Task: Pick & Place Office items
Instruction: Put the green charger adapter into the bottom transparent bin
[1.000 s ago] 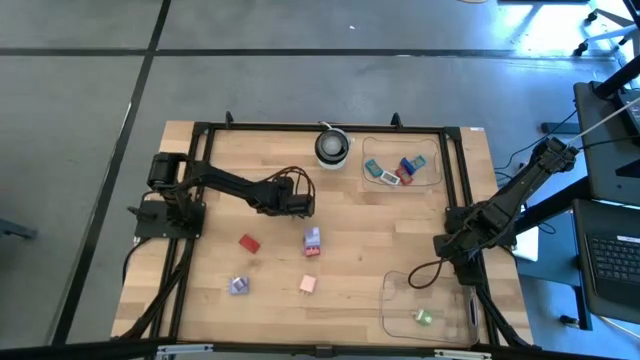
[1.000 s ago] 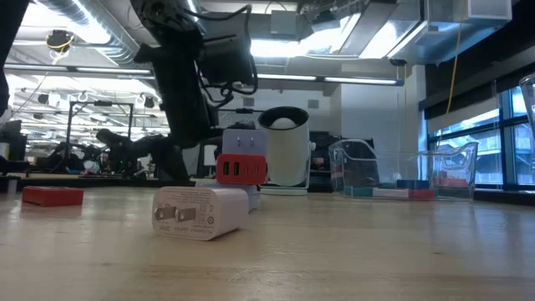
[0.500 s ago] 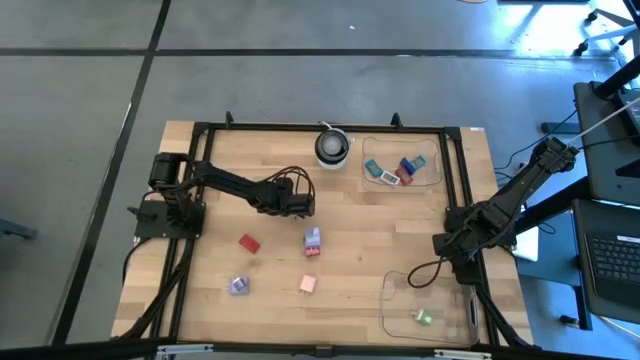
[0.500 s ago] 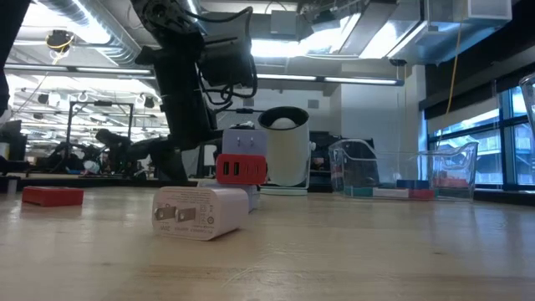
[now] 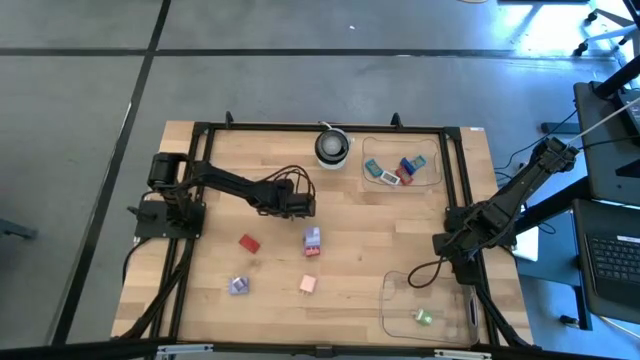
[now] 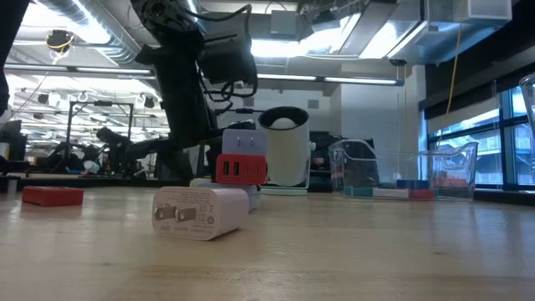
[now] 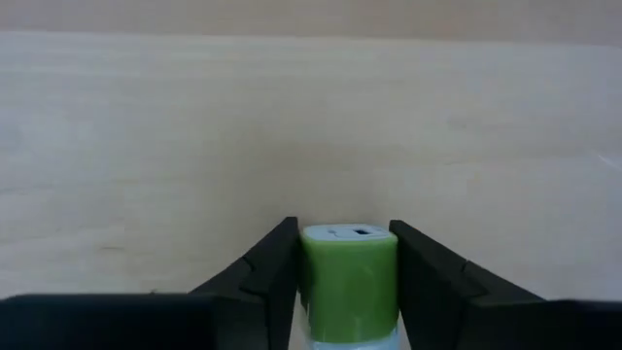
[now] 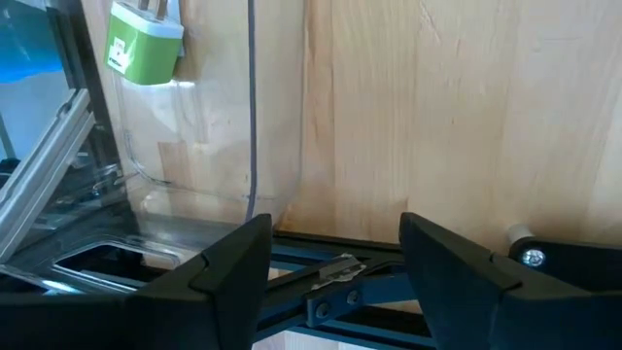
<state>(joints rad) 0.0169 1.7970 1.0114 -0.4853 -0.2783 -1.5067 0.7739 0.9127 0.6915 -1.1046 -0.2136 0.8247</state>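
Left gripper (image 5: 300, 203) sits over the middle of the wooden table (image 5: 210, 255), its fingers (image 7: 267, 277) pinched on a green block (image 7: 349, 282), bare wood beneath it; the right gripper (image 5: 447, 243) waits at the table's right edge, fingers (image 8: 233, 258) spread wide with nothing between them; beside it a clear tray (image 5: 392, 312) at the near right corner holds another green piece (image 5: 423, 317); the far tray (image 5: 440, 172) next to the round white-and-black object (image 5: 332, 147) holds teal, blue and red pieces (image 5: 405, 167); loose on the wood lie a red block (image 5: 249, 242), a lilac one (image 5: 239, 286), a pink one (image 5: 308, 285) and a lilac-and-red pair (image 5: 311, 241) just below the left gripper.
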